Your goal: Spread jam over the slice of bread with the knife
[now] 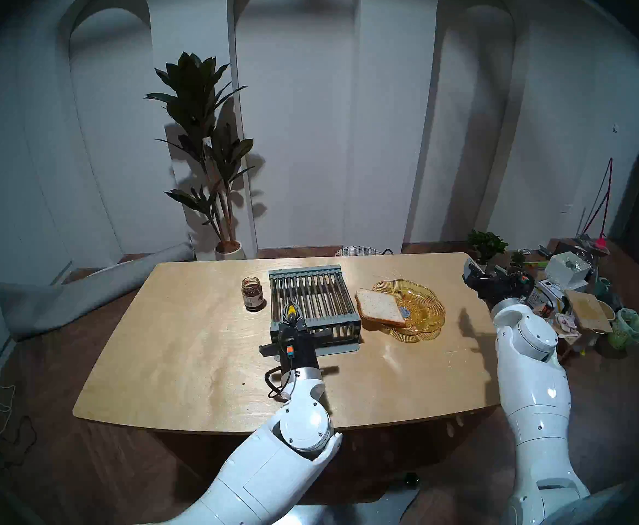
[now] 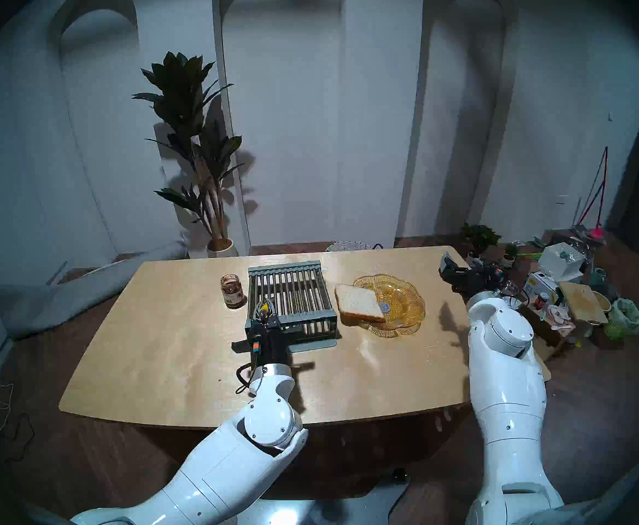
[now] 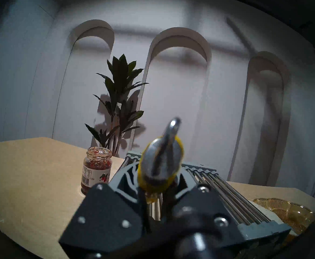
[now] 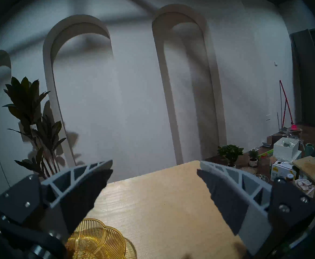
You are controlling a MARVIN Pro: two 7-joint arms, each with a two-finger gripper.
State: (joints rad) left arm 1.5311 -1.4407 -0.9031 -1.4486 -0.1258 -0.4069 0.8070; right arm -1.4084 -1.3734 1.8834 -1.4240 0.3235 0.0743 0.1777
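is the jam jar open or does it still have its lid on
Open: the jam jar shows a bare glass rim with no lid, standing upright on the table.

Counter (image 1: pixel 181 346) pale smooth wood, faintly glossy; rack (image 1: pixel 312 297) of shiny metal bars; dish (image 1: pixel 424 308) ribbed amber glass; jar (image 1: pixel 252 294) clear glass.

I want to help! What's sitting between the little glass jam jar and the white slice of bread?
The grey metal-barred rack sits between jar and bread, clearest in the head views.

Head pair looks down on the table (image 1: pixel 181 346); both wrist views face the arched wall (image 3: pixel 171 96)
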